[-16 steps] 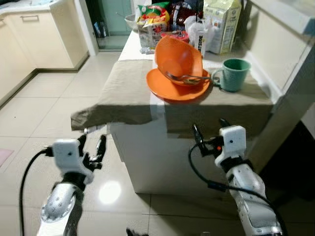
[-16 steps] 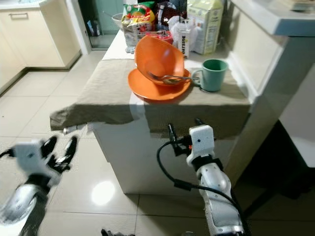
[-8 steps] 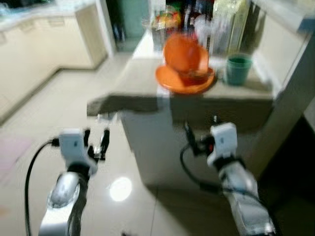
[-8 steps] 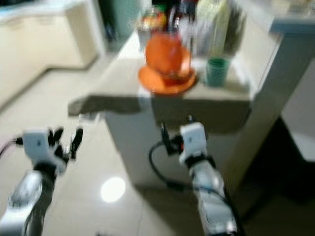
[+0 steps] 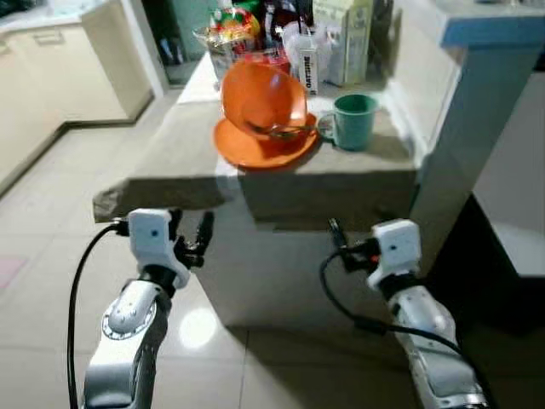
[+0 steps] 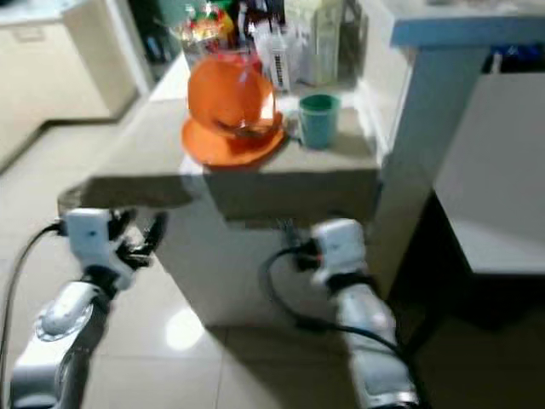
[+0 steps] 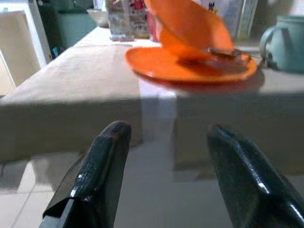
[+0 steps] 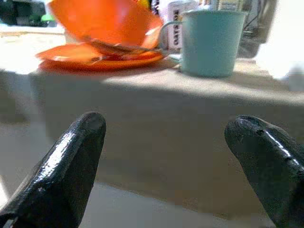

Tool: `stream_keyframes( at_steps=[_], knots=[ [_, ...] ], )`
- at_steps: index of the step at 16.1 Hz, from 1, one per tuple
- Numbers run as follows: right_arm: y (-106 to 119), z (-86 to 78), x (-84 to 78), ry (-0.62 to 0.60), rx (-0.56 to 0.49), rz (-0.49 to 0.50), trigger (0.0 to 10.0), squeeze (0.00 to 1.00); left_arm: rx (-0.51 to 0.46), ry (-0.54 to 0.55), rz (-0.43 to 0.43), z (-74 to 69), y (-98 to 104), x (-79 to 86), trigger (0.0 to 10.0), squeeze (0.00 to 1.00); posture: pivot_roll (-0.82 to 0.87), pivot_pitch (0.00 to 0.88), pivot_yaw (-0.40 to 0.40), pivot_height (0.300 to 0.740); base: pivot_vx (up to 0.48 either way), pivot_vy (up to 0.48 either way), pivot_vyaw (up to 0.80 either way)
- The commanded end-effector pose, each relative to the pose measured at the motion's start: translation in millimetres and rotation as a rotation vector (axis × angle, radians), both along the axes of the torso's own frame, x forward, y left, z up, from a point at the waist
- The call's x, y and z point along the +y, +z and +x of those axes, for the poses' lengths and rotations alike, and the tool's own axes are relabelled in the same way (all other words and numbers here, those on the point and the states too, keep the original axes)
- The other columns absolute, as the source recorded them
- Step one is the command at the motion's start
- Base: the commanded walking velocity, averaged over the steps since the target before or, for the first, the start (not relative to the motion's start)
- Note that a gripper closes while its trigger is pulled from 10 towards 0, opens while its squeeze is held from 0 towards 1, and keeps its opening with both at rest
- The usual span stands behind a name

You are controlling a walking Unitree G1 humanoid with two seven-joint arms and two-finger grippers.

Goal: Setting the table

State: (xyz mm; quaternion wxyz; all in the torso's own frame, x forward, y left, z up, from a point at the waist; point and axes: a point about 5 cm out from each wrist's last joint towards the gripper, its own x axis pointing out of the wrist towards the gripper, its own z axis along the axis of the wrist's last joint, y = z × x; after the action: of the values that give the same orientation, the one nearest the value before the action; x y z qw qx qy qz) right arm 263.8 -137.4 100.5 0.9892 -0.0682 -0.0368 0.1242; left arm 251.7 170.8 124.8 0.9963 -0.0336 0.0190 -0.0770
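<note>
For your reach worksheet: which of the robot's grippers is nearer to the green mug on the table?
Right. The right gripper hangs just off the table edge, almost straight in front of the green mug. The left gripper is also just off the edge, but further left, beyond the orange plate.

Past my left gripper (image 5: pixel 189 223), far ahead at the back of the counter, I see a huddle of groceries: bright snack bags (image 5: pixel 228 21), a small white carton (image 5: pixel 307 68) and a tall pale carton (image 5: pixel 342 38). Cream cabinets (image 5: pixel 51 77) stand well off to that gripper's outer side, over glossy beige floor tiles (image 5: pixel 51 256). Beyond my right gripper (image 5: pixel 341 239), to its outer side, rises a white partition (image 5: pixel 460 128) with a blue top.
</note>
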Motion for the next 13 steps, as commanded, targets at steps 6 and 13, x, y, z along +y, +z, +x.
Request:
stream_keyframes(
  at_steps=[6,13],
  knots=[
    [1.9,3.3,12.5,0.035,-0.011,-0.003,10.0,0.00,0.009,0.059,0.053,1.9,-0.6,15.5,10.0,0.00,-0.16,0.000,0.123,0.740,0.000,0.000,-0.21],
    [-0.6,5.1,13.0,0.027,0.002,0.001,10.0,0.00,0.010,0.040,0.061,3.1,0.4,15.3,10.0,0.00,-0.16,0.006,0.128,0.740,0.000,0.000,-0.45]
  ],
)
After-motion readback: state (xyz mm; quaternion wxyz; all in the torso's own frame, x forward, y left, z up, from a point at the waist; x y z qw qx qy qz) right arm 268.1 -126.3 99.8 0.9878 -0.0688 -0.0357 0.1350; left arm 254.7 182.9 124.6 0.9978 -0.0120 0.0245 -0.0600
